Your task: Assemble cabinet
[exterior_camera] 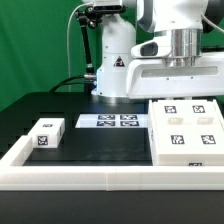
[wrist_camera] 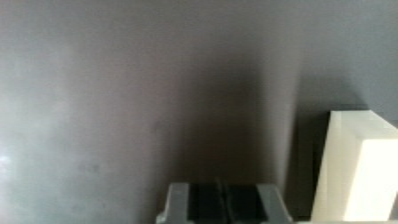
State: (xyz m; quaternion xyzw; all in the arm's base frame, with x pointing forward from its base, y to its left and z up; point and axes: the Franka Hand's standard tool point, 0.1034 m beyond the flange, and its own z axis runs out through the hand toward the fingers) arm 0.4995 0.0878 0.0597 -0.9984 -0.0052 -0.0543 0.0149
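Observation:
The cabinet lies in loose pieces. A large white box piece [exterior_camera: 186,136] with several tags on top sits at the exterior view's right. A small white tagged block [exterior_camera: 47,133] rests at the left. My arm's hand [exterior_camera: 168,76] hangs low just behind the large piece, which hides the fingers. In the wrist view my gripper [wrist_camera: 224,188] is shut, its fingers pressed together with nothing between them, just above the dark table. A white piece's edge [wrist_camera: 361,165] stands close beside the fingers, apart from them.
The marker board [exterior_camera: 108,121] lies flat in the middle, near the robot base [exterior_camera: 115,65]. A long low white border rail [exterior_camera: 100,178] runs along the front and up the exterior view's left side. Dark table surface [exterior_camera: 95,148] lies between block and box.

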